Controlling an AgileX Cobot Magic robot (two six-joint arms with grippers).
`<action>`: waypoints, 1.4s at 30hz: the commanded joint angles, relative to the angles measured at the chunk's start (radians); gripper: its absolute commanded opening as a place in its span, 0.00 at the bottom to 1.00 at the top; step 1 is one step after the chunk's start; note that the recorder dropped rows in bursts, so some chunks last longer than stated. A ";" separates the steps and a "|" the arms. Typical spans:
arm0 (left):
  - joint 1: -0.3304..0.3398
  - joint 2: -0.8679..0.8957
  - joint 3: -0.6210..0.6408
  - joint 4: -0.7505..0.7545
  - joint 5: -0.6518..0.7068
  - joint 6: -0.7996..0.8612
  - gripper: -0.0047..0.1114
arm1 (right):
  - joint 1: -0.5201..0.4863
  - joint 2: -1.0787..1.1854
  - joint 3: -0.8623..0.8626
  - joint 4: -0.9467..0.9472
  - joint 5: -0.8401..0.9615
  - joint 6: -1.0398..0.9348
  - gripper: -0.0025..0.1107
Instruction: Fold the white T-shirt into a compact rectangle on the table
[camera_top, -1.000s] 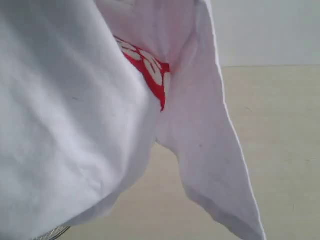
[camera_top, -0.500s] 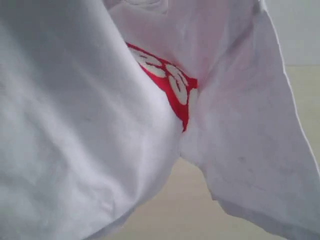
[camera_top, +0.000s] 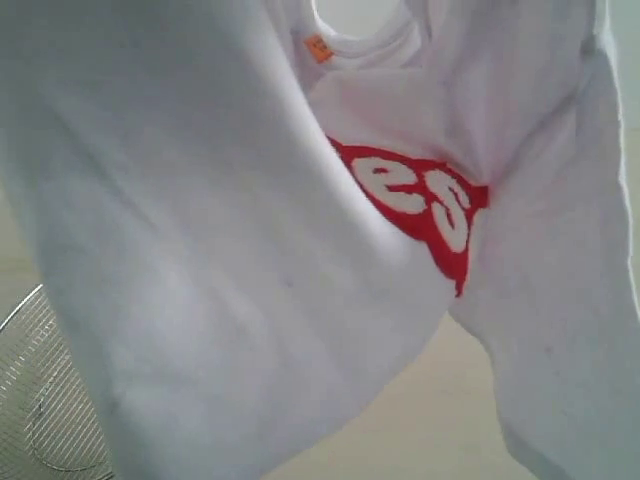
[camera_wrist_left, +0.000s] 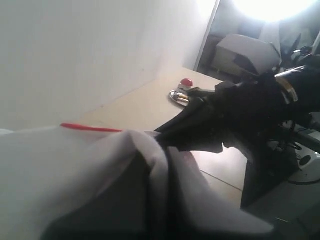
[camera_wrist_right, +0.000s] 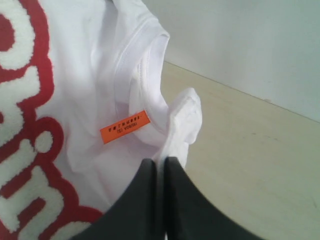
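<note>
The white T-shirt (camera_top: 200, 250) hangs in the air and fills the exterior view. Its red print (camera_top: 420, 200) is creased, and the orange neck tag (camera_top: 318, 48) shows at the collar near the top. Neither gripper appears in that view. In the right wrist view my right gripper (camera_wrist_right: 161, 162) is shut on a bunch of the white T-shirt (camera_wrist_right: 85, 75) beside the collar, close to the orange tag (camera_wrist_right: 125, 126). In the left wrist view cloth of the white T-shirt (camera_wrist_left: 75, 165) drapes over my left gripper (camera_wrist_left: 161, 195), whose dark fingers pinch a fold.
The table (camera_top: 420, 420) lies below the hanging shirt. A round wire-mesh basket (camera_top: 40, 400) sits at the lower left. The left wrist view shows the other black arm (camera_wrist_left: 240, 110), a small red-topped metal object (camera_wrist_left: 186, 82) on the table (camera_wrist_left: 145, 100) and a pale wall.
The shirt has shifted right and lower in the exterior view. The collar and orange tag came into sight, more of the red print shows, and the basket is uncovered at lower left.
</note>
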 joint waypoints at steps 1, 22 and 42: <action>-0.011 0.022 0.003 -0.008 -0.029 0.007 0.08 | -0.004 -0.025 -0.006 -0.083 0.011 0.043 0.02; -0.135 0.128 0.057 0.049 -0.166 0.025 0.08 | -0.004 -0.036 -0.006 -0.292 0.098 0.112 0.02; -0.135 0.211 0.057 0.145 -0.208 -0.010 0.08 | -0.004 0.324 0.370 0.059 -0.255 0.002 0.02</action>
